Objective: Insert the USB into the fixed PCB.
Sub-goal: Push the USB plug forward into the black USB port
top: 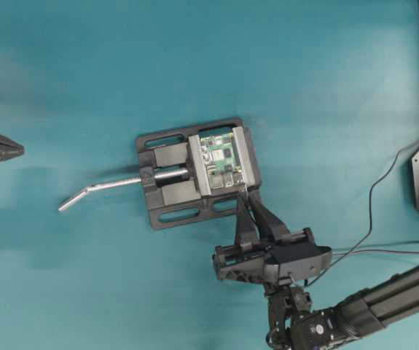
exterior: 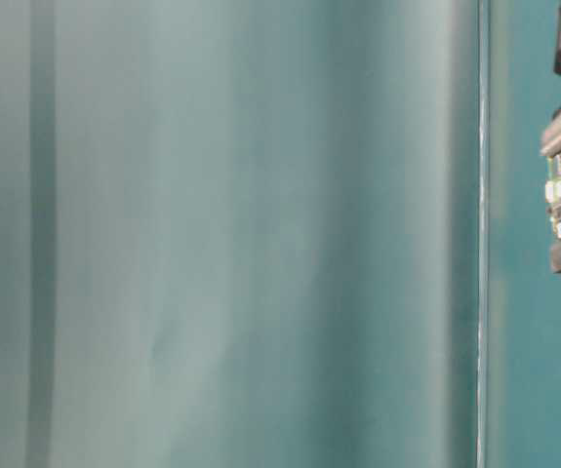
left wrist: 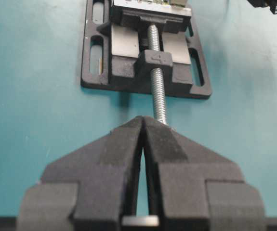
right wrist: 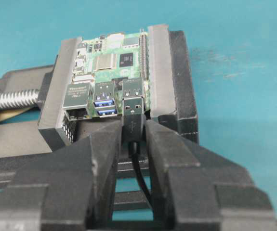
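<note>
Gripping the USB [right wrist: 133, 122] between its closed-down fingers, the right gripper [right wrist: 133, 132] holds the plug at the near edge of the fixed PCB [right wrist: 110, 72], with the black cable [right wrist: 140, 175] trailing back between the fingers. In the right wrist view the plug's metal shell meets the mouth of the right-hand stacked port, beside the pair of blue-tongued ports; how deep it sits cannot be told, so insertion appears begun or nearly done, with full seating and release judged still to come. The green board stays clamped between the grey jaws of the black vise [top: 167, 191], whose bent silver handle [top: 96, 189] points left in the overhead view. The left gripper [left wrist: 143, 144] rests well apart from the vise, fingers together and empty. Legible writing: a raised "4" on the vise's screw block [left wrist: 155, 60]; the port label and chip markings are too small to read.
</note>
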`<state>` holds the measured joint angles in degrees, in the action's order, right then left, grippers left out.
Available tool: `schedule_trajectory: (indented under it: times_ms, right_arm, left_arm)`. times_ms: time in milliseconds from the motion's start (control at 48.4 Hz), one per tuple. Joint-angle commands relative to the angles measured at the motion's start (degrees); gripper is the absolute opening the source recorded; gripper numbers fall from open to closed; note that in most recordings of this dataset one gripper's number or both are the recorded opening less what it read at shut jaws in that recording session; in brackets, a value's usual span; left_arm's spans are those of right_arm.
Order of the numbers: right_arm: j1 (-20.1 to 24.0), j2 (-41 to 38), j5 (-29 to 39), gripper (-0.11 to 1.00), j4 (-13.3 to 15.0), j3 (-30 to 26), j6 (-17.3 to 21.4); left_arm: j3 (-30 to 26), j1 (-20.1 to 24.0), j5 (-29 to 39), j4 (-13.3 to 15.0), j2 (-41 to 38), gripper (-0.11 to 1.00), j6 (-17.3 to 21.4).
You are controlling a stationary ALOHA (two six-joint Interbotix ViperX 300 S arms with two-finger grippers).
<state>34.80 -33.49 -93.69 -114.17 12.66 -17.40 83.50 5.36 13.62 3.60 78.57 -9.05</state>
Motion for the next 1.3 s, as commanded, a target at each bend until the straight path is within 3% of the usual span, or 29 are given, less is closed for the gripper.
schedule_trajectory:
  times_ms: [0, 1282]
  right_arm:
    - [0.00, 0.97, -0.35, 0.20, 0.18, -0.53, 0.09]
    - [-0.26, 0.97, 1.14, 0.20, 0.18, 0.09, -0.09]
  left_arm:
    - [-1.49, -0.26, -0.18, -0.26, -0.44, 0.00, -0.35]
    - [-1.58, -0.26, -0.18, -0.26, -0.44, 0.00, -0.35]
